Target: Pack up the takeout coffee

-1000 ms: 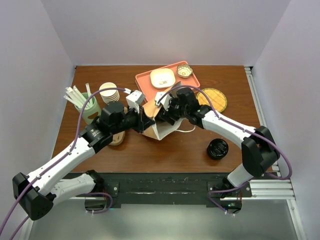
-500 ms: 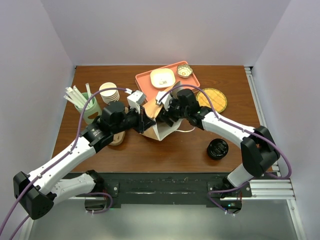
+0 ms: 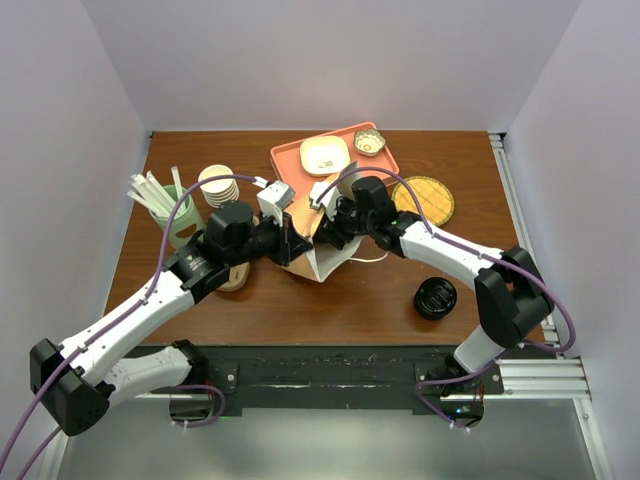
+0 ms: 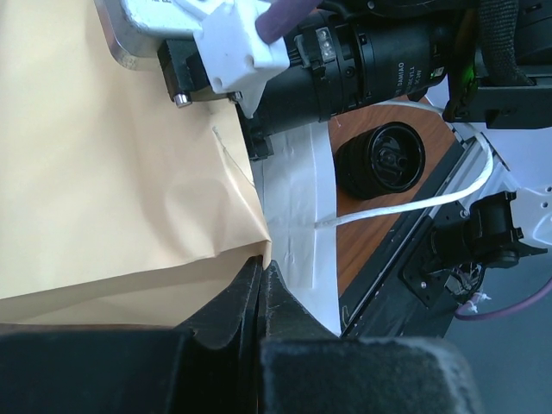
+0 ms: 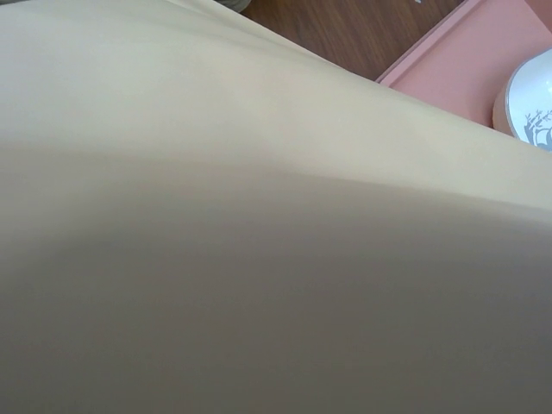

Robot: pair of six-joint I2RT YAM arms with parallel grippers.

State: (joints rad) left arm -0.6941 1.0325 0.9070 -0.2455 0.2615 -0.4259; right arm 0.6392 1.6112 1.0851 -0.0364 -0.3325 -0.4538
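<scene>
Even overhead light, blurred wrist close-ups

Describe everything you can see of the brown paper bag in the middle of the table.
The paper bag stands on the table just in front of the salmon tray, between both arms. It looks like creased tan kraft paper with a white panel or lining, and a white cord handle trails to its right. The left gripper is pinched shut on its edge. The right gripper reaches into it from the right, grip hidden; paper fills that wrist view. Its contents cannot be seen.
</scene>
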